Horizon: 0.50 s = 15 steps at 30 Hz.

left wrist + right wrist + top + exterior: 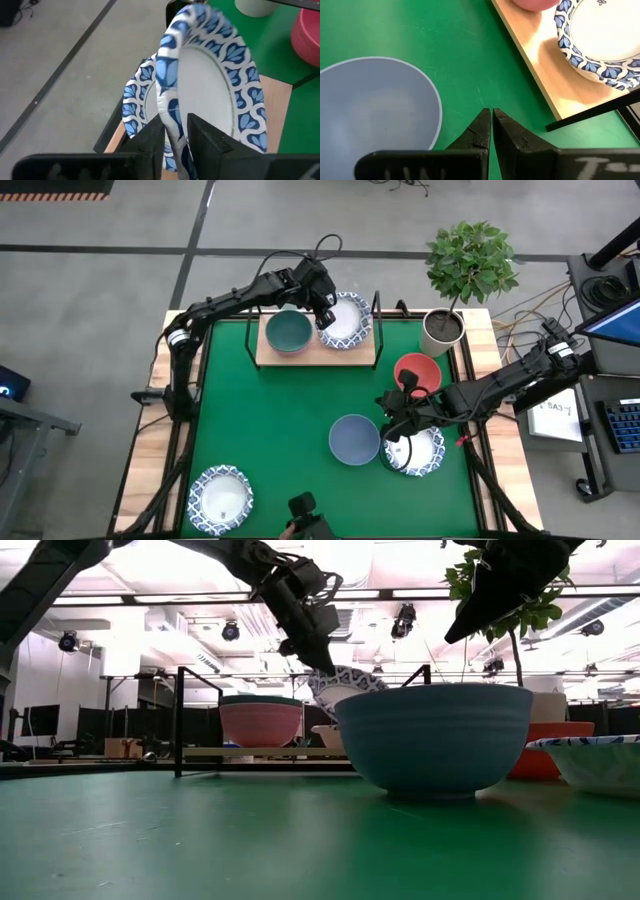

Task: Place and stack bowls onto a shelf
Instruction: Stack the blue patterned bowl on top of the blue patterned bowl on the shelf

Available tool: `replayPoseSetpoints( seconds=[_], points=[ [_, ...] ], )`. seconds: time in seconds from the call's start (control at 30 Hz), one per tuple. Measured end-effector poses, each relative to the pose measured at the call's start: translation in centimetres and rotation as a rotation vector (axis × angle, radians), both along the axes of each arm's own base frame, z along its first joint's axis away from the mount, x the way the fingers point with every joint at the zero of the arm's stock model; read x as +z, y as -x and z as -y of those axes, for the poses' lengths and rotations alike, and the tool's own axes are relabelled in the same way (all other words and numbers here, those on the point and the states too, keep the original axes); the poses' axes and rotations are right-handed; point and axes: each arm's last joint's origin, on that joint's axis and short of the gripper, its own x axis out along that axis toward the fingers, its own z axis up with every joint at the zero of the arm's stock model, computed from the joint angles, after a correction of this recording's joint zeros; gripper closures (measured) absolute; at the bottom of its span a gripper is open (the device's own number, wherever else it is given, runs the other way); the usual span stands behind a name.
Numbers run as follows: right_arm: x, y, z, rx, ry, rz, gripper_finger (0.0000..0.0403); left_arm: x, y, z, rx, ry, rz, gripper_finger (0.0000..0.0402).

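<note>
A: Since the left gripper [325, 313] is pinching the rim of a blue-patterned white bowl [210, 95] and holding it tilted above another patterned bowl [137, 97] already on the shelf [316, 352], what might spoil the stacking?

B: My guess is a crooked release; held by one edge, the bowl could drop askew, clatter on the lower rim instead of nesting, or nudge the dark green bowl [289, 330] just beside it on the board; the black wire upright [377, 308] also stands near.

A: And the right gripper [392, 425]?

B: Its fingers are pressed together with nothing between them; it hangs over the green mat [260, 420] between the grey-blue bowl [354, 439] and another patterned bowl [415, 450]; the red bowl [417, 372] sits near.

A: Surfaces?

B: The bowls look hard, glossy and round, likely slippery; the shelf is pale flat wood; the mat is dull and faintly scuffed.
</note>
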Motion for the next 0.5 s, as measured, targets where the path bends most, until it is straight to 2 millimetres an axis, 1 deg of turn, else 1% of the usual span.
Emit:
replayPoseSetpoints(
  seconds=[0.3,0.5],
  points=[
    [0.0,0.0,0.0,-0.001,-0.001,0.0,0.0394,0.0,0.0,0.0,0.001,0.0,0.0,0.0282],
    [0.0,0.0,0.0,-0.001,-0.001,0.0,0.0394,0.0,-0.01,0.01,0.0,0.0,0.0,0.0263]
  ],
)
